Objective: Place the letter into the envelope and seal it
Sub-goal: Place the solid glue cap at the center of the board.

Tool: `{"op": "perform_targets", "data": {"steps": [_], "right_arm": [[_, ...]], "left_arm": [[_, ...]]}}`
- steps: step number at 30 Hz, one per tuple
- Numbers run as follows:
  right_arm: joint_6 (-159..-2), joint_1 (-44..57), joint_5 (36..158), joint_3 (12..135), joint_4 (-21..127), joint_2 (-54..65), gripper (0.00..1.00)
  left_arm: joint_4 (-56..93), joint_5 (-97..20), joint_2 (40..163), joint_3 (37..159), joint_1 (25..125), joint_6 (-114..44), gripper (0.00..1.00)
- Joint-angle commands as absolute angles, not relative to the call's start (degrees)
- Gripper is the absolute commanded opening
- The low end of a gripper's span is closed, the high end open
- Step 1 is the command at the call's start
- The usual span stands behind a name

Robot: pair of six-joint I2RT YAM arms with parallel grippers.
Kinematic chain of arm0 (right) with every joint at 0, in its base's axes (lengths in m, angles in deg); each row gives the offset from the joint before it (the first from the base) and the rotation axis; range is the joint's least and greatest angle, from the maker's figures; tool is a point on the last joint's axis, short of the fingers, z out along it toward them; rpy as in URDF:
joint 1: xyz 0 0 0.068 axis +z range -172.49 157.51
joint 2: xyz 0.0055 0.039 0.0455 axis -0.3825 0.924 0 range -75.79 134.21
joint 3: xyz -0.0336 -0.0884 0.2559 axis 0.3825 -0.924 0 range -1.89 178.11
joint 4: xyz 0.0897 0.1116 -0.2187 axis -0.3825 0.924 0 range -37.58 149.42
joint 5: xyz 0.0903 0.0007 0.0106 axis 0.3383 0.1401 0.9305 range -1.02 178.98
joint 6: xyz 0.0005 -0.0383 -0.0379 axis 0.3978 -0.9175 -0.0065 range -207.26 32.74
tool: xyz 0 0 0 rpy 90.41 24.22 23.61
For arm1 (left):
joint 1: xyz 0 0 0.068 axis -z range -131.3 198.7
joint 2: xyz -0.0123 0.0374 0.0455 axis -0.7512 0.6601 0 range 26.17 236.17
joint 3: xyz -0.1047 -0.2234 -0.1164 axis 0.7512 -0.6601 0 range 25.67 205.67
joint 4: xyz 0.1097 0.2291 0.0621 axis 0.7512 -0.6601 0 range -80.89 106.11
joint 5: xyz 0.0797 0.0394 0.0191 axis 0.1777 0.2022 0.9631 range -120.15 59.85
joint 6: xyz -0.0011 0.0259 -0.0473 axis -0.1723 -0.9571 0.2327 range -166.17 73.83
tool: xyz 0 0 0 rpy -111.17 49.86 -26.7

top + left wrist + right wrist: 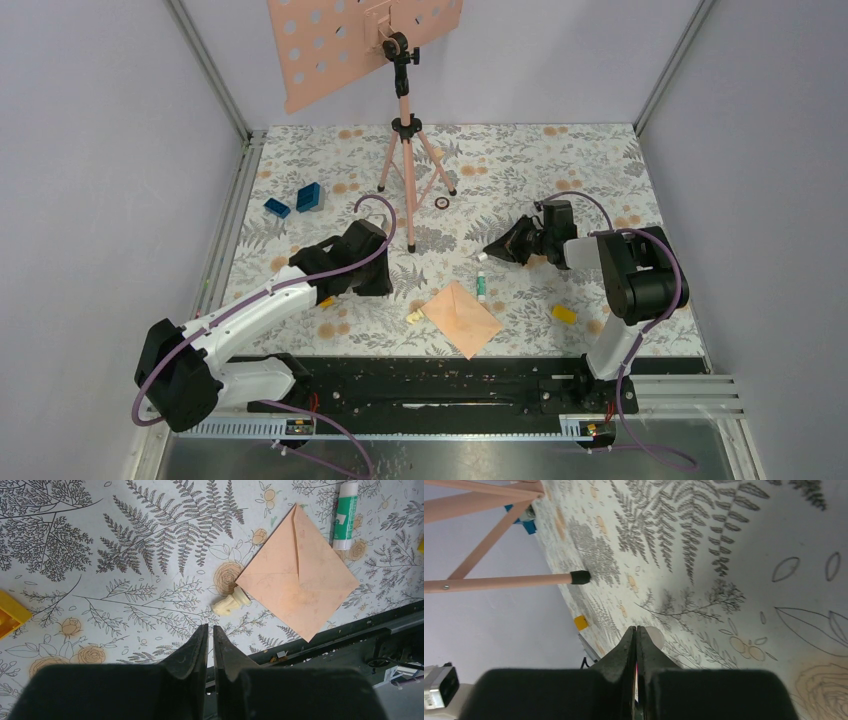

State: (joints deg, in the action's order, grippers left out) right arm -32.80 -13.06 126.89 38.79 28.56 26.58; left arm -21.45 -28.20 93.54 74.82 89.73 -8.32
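The peach envelope (462,316) lies flat near the table's front edge, turned like a diamond with its flaps folded down. It also shows in the left wrist view (297,575). The letter is not visible in any view. My left gripper (388,282) hovers just left of the envelope; in its wrist view (210,628) the jaws stand almost together with nothing between them. My right gripper (495,250) is behind and to the right of the envelope, low over the table. Its jaws are pressed together in its wrist view (636,628).
A green-and-white glue stick (481,285) (345,515) lies at the envelope's far corner. A small cream piece (413,316) (231,602) lies at its left corner. A yellow block (563,313) sits to the right. The pink tripod stand (405,150) holds a perforated plate (340,40) at the back. Blue blocks (309,196) sit at the back left.
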Motion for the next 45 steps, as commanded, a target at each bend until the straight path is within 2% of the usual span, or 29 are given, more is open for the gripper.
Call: {"op": "perform_targets", "data": {"steps": [1,9,16,22,30,40,45], "right_arm": [[-38.19,-12.30,125.44,41.00,35.88,25.84,0.03],[-37.04,-12.17,125.14,40.41,34.75,26.81,0.08],[-37.66,-12.10,123.15,40.68,35.92,26.02,0.32],[-39.43,-12.09,121.59,41.17,38.96,24.32,0.37],[-48.40,-12.07,115.51,42.89,49.29,18.04,0.55],[-59.77,-7.37,107.33,44.85,61.80,11.26,0.60],[-55.72,-5.88,100.58,46.04,66.26,8.28,0.59]], "left_arm": [[-20.27,-26.78,93.92,75.97,89.93,-8.33,0.09],[-20.33,-26.68,94.11,75.73,89.97,-8.41,0.09],[-20.34,-26.90,94.66,76.27,89.98,-8.86,0.09],[-20.38,-26.90,94.89,76.61,89.94,-9.34,0.09],[-20.47,-26.93,95.61,76.99,89.98,-9.21,0.10],[-20.47,-27.64,97.14,78.09,90.19,-9.93,0.10],[-20.45,-27.61,97.54,78.15,90.34,-9.96,0.10]]}}
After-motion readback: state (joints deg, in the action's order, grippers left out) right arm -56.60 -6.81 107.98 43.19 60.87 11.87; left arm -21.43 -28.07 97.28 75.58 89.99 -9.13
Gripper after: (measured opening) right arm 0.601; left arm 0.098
